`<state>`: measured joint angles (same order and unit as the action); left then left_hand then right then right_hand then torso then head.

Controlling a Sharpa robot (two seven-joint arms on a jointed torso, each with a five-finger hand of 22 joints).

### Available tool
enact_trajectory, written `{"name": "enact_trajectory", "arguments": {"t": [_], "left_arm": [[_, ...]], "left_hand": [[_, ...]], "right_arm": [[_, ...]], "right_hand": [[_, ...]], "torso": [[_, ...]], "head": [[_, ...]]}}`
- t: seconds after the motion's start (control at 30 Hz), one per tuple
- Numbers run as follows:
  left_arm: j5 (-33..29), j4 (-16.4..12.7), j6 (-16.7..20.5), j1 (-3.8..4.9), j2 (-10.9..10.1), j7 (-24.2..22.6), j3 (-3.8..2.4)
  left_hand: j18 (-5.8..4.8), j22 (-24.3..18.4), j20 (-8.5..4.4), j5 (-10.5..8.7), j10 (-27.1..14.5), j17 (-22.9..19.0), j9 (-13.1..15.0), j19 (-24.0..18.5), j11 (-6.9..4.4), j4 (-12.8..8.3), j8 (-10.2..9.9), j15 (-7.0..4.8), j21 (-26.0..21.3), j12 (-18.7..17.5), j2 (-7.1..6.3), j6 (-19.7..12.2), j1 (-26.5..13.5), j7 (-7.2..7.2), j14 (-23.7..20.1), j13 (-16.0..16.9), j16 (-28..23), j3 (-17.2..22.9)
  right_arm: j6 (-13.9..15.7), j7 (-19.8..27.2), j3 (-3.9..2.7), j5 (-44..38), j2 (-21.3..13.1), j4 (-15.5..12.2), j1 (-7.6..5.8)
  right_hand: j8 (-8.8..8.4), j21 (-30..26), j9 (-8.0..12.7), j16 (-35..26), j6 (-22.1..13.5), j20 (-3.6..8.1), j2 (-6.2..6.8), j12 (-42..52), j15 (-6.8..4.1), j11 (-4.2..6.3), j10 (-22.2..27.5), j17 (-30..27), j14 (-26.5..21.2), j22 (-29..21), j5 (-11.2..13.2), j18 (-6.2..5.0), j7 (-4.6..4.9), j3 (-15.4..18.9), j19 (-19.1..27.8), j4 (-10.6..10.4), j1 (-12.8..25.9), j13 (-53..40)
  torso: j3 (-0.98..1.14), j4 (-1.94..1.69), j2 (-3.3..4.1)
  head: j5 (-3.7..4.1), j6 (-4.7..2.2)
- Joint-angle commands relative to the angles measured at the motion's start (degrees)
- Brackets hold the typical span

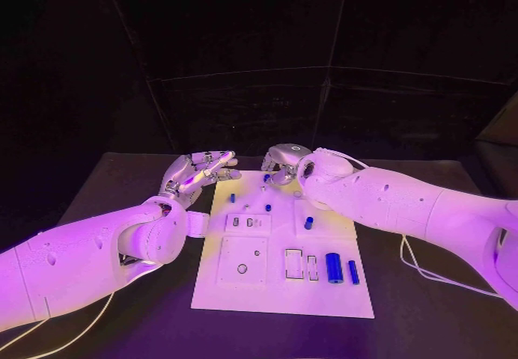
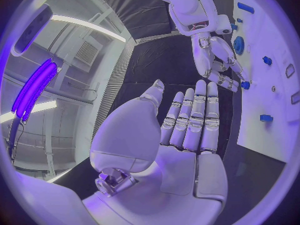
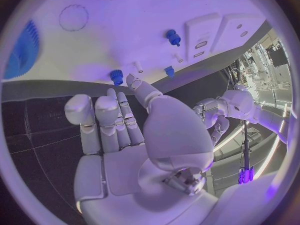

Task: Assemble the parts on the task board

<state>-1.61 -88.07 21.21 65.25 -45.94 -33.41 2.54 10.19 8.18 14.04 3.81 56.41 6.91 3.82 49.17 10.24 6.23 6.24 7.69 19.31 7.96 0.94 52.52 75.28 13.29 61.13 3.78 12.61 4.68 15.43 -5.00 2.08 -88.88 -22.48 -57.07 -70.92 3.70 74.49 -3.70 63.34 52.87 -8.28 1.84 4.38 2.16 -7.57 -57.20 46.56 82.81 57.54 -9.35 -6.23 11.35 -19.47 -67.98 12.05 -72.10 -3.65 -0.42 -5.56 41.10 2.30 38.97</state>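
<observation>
Hands at the far end of the flat white task board (image 1: 283, 295).

The left hand (image 1: 200, 173) is flat and loose, holding nothing. The right hand (image 1: 285, 163) curls in with nothing in it, above a small blue peg (image 3: 116, 77). I think it should drop slowly and pinch the peg straight — no tilt.

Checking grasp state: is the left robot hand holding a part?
No. In the left wrist view the left robot hand has its fingers stretched out straight with nothing in them, off the edge of the task board.
</observation>
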Motion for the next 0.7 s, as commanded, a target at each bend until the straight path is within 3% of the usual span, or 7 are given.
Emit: {"name": "enact_trajectory", "arguments": {"t": [0.03,0.2,0.33,0.47,0.5,0.57,0.7], "left_arm": [[-0.3,-0.2,-0.7,0.11,-0.3,-0.2,-0.06],[-0.5,-0.2,-1.0,0.12,-0.7,-0.3,-0.06],[-0.6,-0.2,-1.3,0.12,-0.9,-0.3,-0.05],[-0.6,-0.2,-1.5,0.13,-1.0,-0.3,-0.05],[-0.6,-0.2,-1.5,0.13,-1.0,-0.3,-0.05],[-0.6,-0.1,-1.6,0.12,-1.0,-0.3,-0.04],[-0.6,0.1,-1.8,0.11,-0.8,-0.2,-0.04]], "left_hand": [[0.3,-0.1,0.04,0.15,0.0,0.1,-0.1,0.5,0.4,-0.3,-0.3,0.05,0.1,-0.2,0.46,0.1,0.3,0.54,0.3,-0.1,-0.4,0.1],[0.3,-0.1,0.04,0.16,0.0,0.1,-0.1,0.5,0.4,-0.4,-0.3,0.05,0.1,-0.2,0.47,0.1,0.3,0.53,0.3,-0.1,-0.4,0.1],[0.3,-0.1,0.03,0.16,0.0,0.1,-0.1,0.5,0.37,-0.4,-0.3,0.04,0.1,-0.2,0.5,0.2,0.3,0.48,0.3,-0.1,-0.4,0.1],[0.31,-0.1,0.03,0.16,0.1,0.1,-0.1,0.5,0.34,-0.5,-0.3,0.02,0.1,-0.2,0.54,0.2,0.3,0.44,0.3,-0.1,-0.5,0.1],[0.31,-0.1,0.03,0.16,0.1,0.1,-0.1,0.5,0.34,-0.5,-0.3,0.02,0.1,-0.2,0.54,0.2,0.3,0.44,0.3,-0.1,-0.5,0.1],[0.31,-0.1,0.03,0.16,0.2,0.1,0.0,0.5,0.32,-0.5,-0.3,0.01,0.1,-0.2,0.55,0.3,0.4,0.41,0.4,0.0,-0.5,0.1],[0.31,-0.1,0.03,0.16,0.2,0.1,0.0,0.5,0.31,-0.5,-0.3,0.01,0.1,-0.2,0.55,0.3,0.4,0.41,0.4,0.0,-0.5,0.1]], "right_arm": [[4.2,-0.5,-0.04,1.2,-2.8,-2.9,-0.2],[6.6,-1.1,-0.21,7.6,-8.5,-8.3,-1.05],[6.1,-2.9,-1.58,13.1,-13.8,-13.1,-1.51],[3.3,-4.8,-2.06,16.4,-17.5,-15.7,-1.67],[2.5,-5.2,-2.11,16.8,-18.1,-16.0,-1.69],[0.4,-6.1,-2.22,17.6,-19.3,-16.2,-1.73],[-1.7,-6.8,-2.27,18.2,-19.5,-15.4,-1.73]], "right_hand": [[0.15,-0.2,-0.2,0.0,-0.1,0.05,0.64,0.8,0.18,-0.02,0.0,0.0,0.0,0.0,-0.4,-0.6,-0.08,0.8,0.3,-0.3,0.1,-0.2],[0.79,1.6,-0.4,2.6,1.6,0.06,1.17,4.0,-0.19,0.45,-4.5,3.4,1.0,3.4,-1.9,0.08,0.08,2.5,-2.3,-2.3,1.6,-0.9],[1.03,4.6,-0.4,7.3,2.0,1.16,2.62,10.5,-1.8,2.78,-13.7,9.6,2.5,9.0,-2.6,1.17,-1.62,4.9,-6.3,-3.3,2.0,-3.8],[0.92,7.1,-0.3,10.8,0.5,2.92,4.25,20.4,-3.26,4.28,-18.0,14.3,3.3,13.5,-3.3,2.15,-2.79,9.3,-9.4,-5.3,2.7,-10.6],[0.87,7.5,-0.2,11.8,0.0,2.98,4.37,22.8,-3.24,4.25,-17.9,15.7,3.5,14.4,-3.5,2.35,-2.83,10.4,-10.0,-6.1,3.2,-12.6],[1.71,8.7,-0.5,14.9,-1.8,2.76,3.45,38.1,-2.87,3.87,-11.3,19.9,3.7,16.4,-4.2,2.75,-2.47,15.4,-11.1,-9.2,1.6,-26.9],[2.8,9.4,-0.4,17.4,-3.9,1.97,2.43,52.2,-2.07,3.02,-9.5,23.5,3.9,17.9,-4.4,3.0,-1.65,20.0,-12.0,-12.5,-0.3,-41.8]], "torso": [[0.0,0.19,-0.09],[-0.01,0.43,-0.06],[0.15,1.12,-0.15],[0.33,1.53,-0.21],[0.36,1.6,-0.21],[0.38,1.63,-0.17],[0.53,1.68,-0.1]], "head": [[-0.3,-0.06],[-0.09,-0.29],[-0.33,-0.6],[-0.3,-0.86],[-0.25,-0.89],[0.04,-0.96],[0.4,-1.01]]}}
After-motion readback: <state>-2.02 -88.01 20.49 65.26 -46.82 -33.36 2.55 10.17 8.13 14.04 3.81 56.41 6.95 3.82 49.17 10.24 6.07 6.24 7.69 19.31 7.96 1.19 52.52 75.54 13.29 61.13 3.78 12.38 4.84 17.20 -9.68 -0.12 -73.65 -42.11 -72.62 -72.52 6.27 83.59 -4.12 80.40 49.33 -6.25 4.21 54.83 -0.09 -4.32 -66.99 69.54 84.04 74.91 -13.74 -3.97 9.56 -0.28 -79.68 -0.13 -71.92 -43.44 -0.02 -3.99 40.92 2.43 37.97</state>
